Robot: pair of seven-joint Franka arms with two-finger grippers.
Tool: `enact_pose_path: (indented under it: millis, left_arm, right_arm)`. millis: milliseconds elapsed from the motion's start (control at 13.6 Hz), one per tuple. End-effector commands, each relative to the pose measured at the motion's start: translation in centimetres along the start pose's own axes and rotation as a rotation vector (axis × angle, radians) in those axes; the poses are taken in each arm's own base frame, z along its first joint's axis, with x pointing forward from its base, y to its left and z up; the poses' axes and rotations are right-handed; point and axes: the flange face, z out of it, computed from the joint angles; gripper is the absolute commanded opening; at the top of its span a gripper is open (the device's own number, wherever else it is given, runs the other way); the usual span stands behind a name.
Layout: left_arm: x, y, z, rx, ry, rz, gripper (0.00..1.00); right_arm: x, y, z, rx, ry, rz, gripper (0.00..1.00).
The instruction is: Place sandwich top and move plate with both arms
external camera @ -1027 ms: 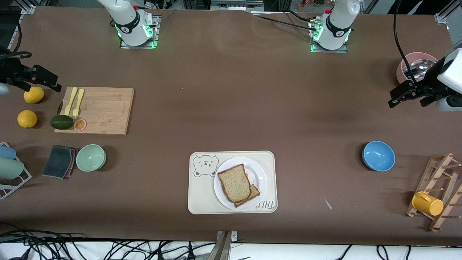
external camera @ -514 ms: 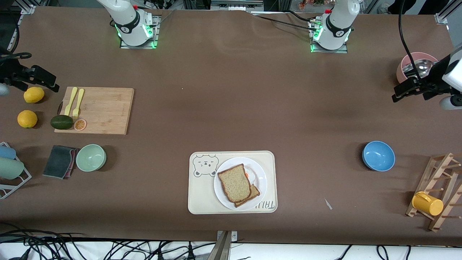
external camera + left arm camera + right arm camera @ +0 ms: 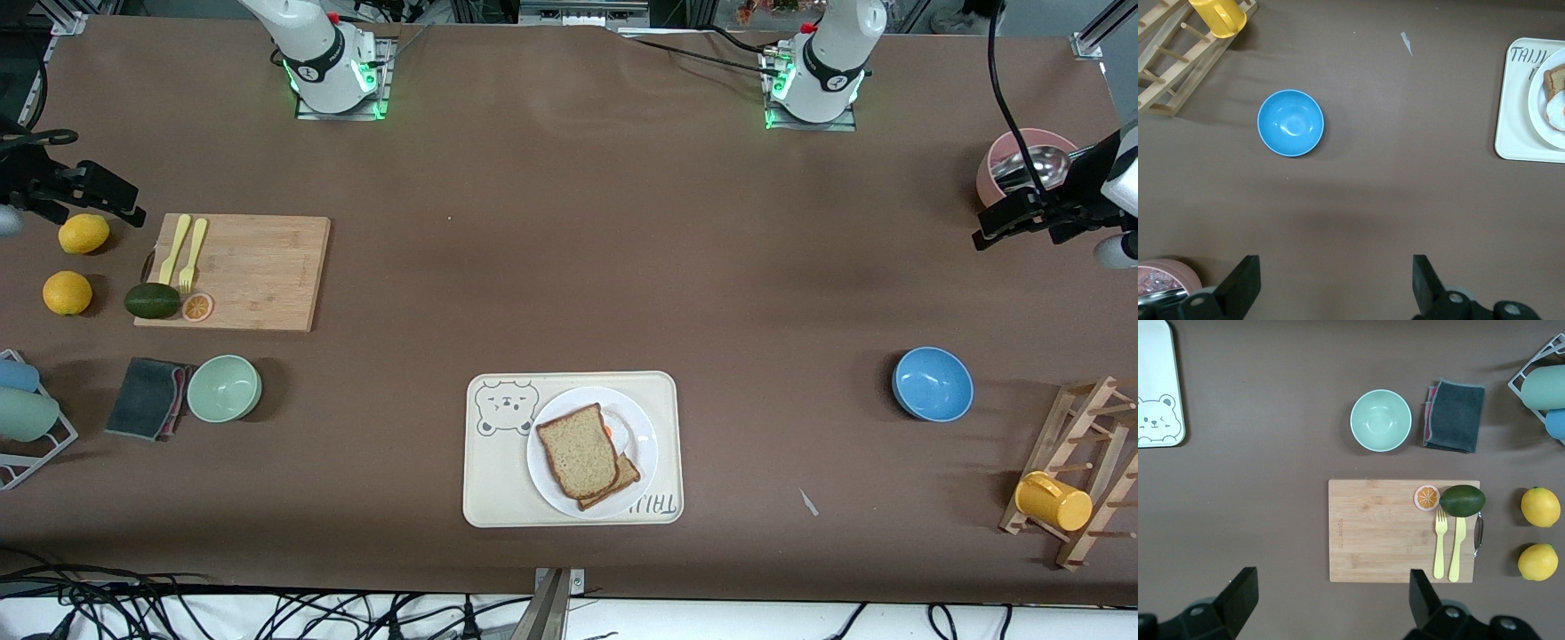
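The sandwich top (image 3: pixel 578 449), a speckled brown slice, lies on the white plate (image 3: pixel 647 444), covering most of a fried egg and a smaller slice. The plate sits on a cream bear tray (image 3: pixel 493 480) near the front camera. My left gripper (image 3: pixel 1013 227) hangs open and empty over the table by the pink bowl, at the left arm's end. The left wrist view shows its empty gripper (image 3: pixel 1336 283) and the plate's rim (image 3: pixel 1536 107). My right gripper (image 3: pixel 93 203) hangs open and empty above a lemon at the right arm's end. The right wrist view shows this gripper (image 3: pixel 1333 600) over bare table.
A blue bowl (image 3: pixel 932 383), a wooden rack with a yellow cup (image 3: pixel 1053 500) and a pink bowl (image 3: pixel 1022 164) stand at the left arm's end. The right arm's end has a cutting board (image 3: pixel 240 271) with avocado and cutlery, two lemons, a green bowl (image 3: pixel 224 388) and a cloth (image 3: pixel 147 397).
The left gripper has drifted farther toward the left arm's end of the table and slightly toward the bases. The right gripper shifted a little toward the right arm's end, then held still. The sandwich and plate have not moved.
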Motion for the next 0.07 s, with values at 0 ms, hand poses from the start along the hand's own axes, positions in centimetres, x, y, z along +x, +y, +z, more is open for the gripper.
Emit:
enact_pose_path:
  millis: [0]
  left_arm:
    - [0.07, 0.12, -0.8, 0.011, 0.003, -0.004, 1.0]
  right_arm:
    - [-0.31, 0.17, -0.27, -0.009, 0.005, -0.003, 1.0]
